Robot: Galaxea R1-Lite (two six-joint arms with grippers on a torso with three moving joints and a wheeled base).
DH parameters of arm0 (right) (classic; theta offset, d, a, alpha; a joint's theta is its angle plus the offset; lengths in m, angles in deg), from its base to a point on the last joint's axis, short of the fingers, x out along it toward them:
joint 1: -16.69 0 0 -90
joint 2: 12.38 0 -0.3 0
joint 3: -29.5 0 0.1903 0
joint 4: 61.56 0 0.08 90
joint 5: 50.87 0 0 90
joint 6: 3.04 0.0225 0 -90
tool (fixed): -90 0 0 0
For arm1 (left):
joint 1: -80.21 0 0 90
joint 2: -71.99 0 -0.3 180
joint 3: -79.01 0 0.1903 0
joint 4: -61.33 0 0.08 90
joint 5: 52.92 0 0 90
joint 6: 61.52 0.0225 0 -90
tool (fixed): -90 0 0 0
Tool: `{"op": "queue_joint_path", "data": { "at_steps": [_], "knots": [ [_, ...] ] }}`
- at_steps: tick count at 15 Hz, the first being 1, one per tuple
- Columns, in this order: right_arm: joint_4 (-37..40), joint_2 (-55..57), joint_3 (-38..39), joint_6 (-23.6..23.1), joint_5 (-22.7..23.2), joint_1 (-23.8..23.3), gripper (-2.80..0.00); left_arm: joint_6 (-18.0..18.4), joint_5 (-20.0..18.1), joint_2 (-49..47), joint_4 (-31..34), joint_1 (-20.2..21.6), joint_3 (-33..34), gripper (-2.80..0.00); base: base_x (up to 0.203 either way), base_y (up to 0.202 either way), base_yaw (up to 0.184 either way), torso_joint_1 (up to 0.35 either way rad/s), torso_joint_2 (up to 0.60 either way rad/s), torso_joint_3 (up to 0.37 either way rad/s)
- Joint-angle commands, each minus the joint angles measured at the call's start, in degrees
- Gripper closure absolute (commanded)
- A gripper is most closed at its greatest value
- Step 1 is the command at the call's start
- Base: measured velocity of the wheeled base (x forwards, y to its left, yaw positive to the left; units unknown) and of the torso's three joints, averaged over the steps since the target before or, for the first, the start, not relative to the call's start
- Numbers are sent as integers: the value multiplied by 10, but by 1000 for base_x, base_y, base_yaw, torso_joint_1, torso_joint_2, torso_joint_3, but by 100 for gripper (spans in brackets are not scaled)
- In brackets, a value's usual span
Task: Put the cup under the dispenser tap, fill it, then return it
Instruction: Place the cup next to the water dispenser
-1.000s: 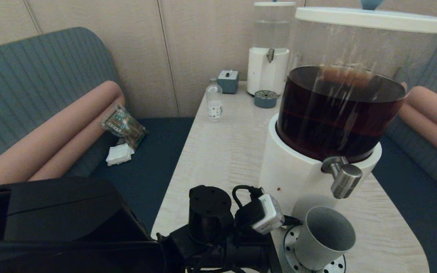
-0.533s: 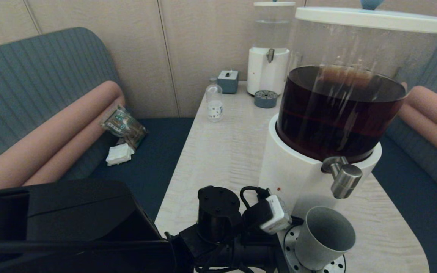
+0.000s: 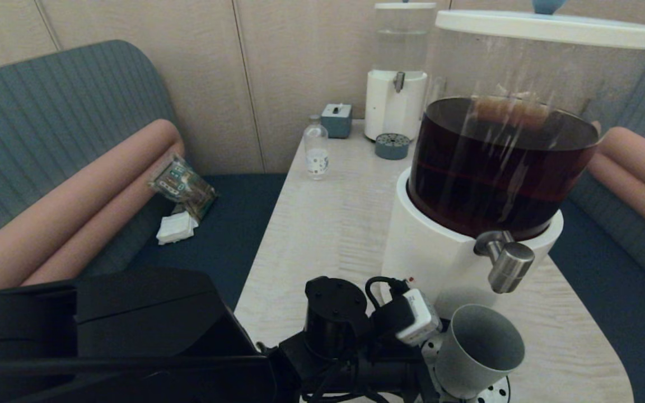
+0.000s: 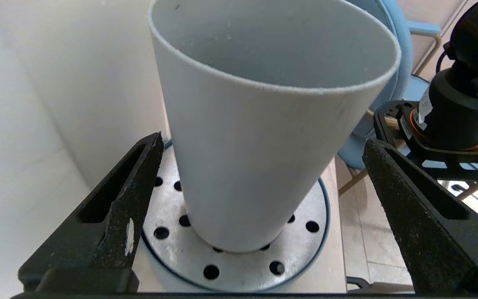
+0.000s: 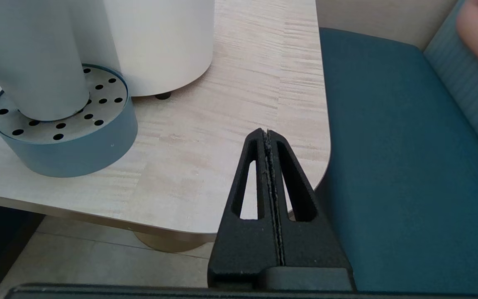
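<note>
From the head camera, a pale wood-grain worktop (image 3: 328,224) is running away between two blue-upholstered benches. A large white-based dispenser (image 3: 445,257) with a clear tank of dark brown liquid is standing at the near right of it. The dispenser tap (image 3: 508,267), a short brushed-steel spout, is jutting out from the white base. The cup (image 3: 476,358), a plain grey-green tumbler, is standing below and slightly forward of the tap on a round perforated metal drip tray (image 3: 496,390). The left arm, black with a small white module, is reaching in from the lower left, its tip just beside the cup. Far back on the worktop, a smaller dispenser (image 3: 396,73) with clear liquid, a small clear bottle (image 3: 317,148) and a small grey box (image 3: 337,119) are standing near the wall.

From the left wrist camera, the left pincer (image 4: 259,207) is standing wide open, one black finger on each side of the cup (image 4: 264,137) and neither touching it. The cup is sitting upright on the drip tray (image 4: 172,245), right beside the dispenser's white wall. Its inside is looking empty as far as the view shows.

From the right wrist camera, the right pincer (image 5: 269,166) is hanging with its two fingers pressed together, holding nothing, off the near rounded corner of the worktop (image 5: 239,104). The cup (image 5: 35,62) and drip tray (image 5: 73,145) are showing some way off, next to the dispenser base (image 5: 160,41)
</note>
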Motion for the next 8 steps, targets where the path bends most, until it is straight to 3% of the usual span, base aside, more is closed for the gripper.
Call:
{"op": "queue_joint_path", "data": {
  "at_steps": [1, 8],
  "knots": [
    [0, -1, 5, -1, 0, 0, 0, 0, -2, -8, -3, -4, -8, -280, 0, 0, 0, 0, 0, 0],
    [0, -1, 5, -1, 0, 0, 0, -1, -1, -21, -1, -8, -25, -280, 0, 0, 0, 0, 0, 0]
  ]
}}
